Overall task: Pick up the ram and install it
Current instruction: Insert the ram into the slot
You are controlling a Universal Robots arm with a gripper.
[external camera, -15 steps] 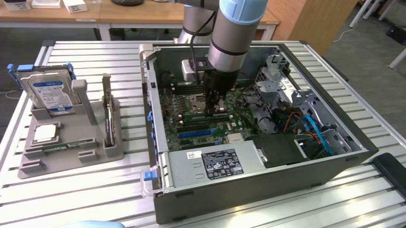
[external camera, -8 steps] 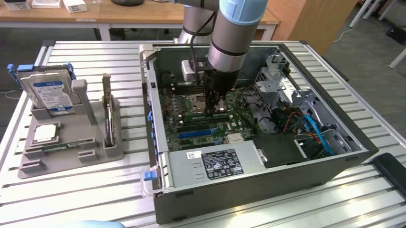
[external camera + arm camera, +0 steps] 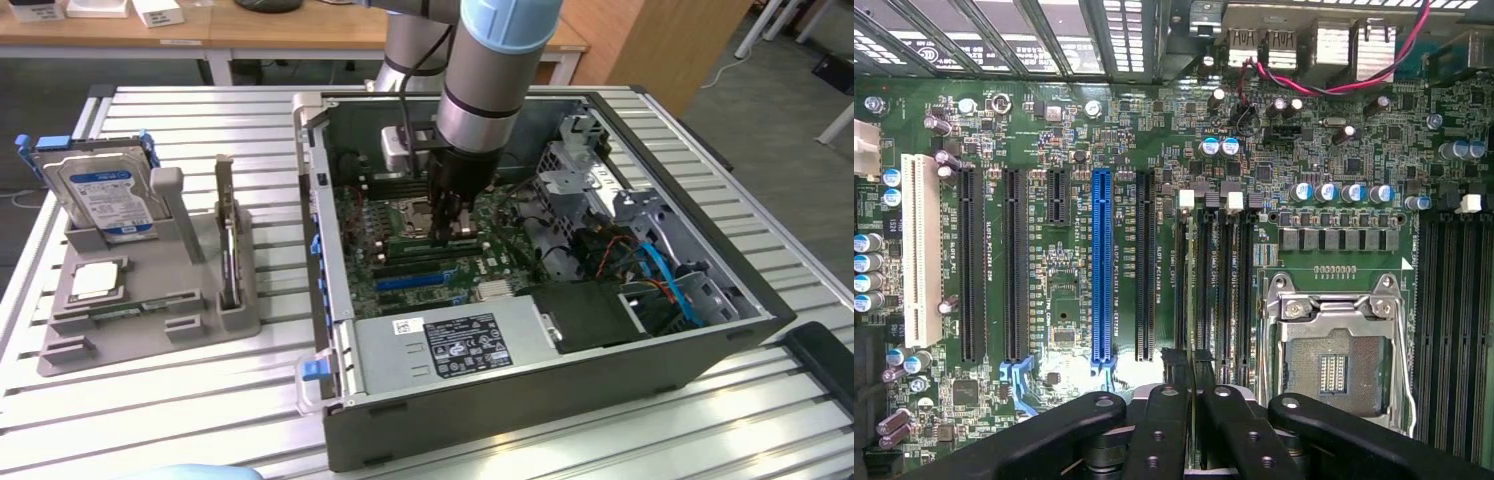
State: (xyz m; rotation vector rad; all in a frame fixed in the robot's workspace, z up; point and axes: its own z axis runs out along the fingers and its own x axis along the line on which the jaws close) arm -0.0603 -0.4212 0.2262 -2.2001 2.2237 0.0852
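My gripper point(image 3: 454, 232) reaches down into the open computer case point(image 3: 400, 410), low over the motherboard's memory slots beside the CPU socket point(image 3: 411, 215). In the wrist view the black fingers point(image 3: 1172, 372) are pressed together on the ram point(image 3: 1198, 295). It shows edge-on as a thin green strip lined up along one of the memory slots next to the socket point(image 3: 1334, 360). I cannot tell whether it is seated. A second green stick point(image 3: 123, 311) lies on the grey holder at the exterior view's left.
The grey holder point(image 3: 200, 330) also carries a silver hard drive point(image 3: 104, 195), an upright dark card point(image 3: 230, 240) and a square chip point(image 3: 94, 280). Case walls, drive cages and cables point(image 3: 641, 260) crowd the gripper. A blue expansion slot point(image 3: 1101, 270) lies beside the memory slots.
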